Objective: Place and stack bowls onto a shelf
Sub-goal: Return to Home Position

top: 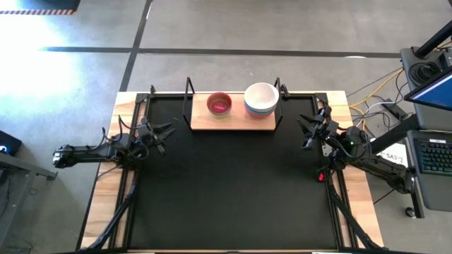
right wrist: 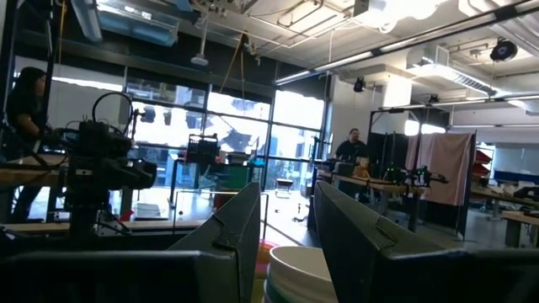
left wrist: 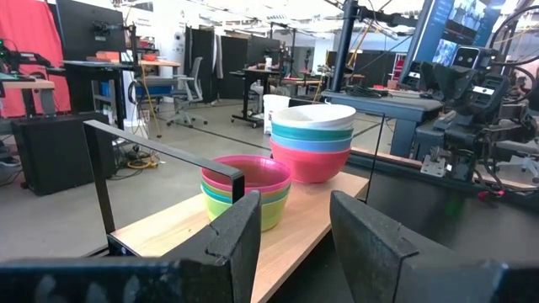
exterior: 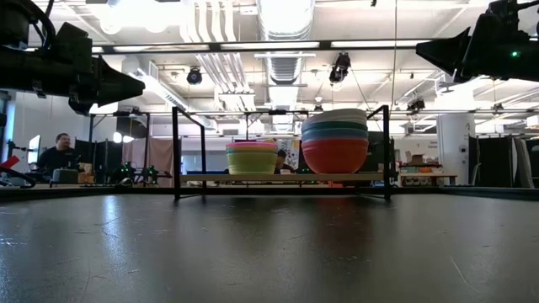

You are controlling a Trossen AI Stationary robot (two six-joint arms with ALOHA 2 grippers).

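Observation:
The light wooden shelf (top: 233,121) stands at the table's far middle. On it are two stacks of bowls: a left stack with a magenta bowl on top (top: 219,104) (left wrist: 247,172), and a taller right stack topped by a white bowl (top: 261,98) (left wrist: 313,116) (right wrist: 296,268). My left gripper (top: 167,134) (left wrist: 293,240) hovers open at the table's left side, level, apart from the shelf. My right gripper (top: 308,131) (right wrist: 286,236) hovers open at the table's right side, apart from the shelf.
A large black mat (top: 233,190) covers the table between the arms. Black metal uprights (top: 188,95) (top: 278,92) stand at the shelf's ends. Cables and a laptop lie off the table's right edge (top: 431,92). People sit in the room behind (exterior: 57,156).

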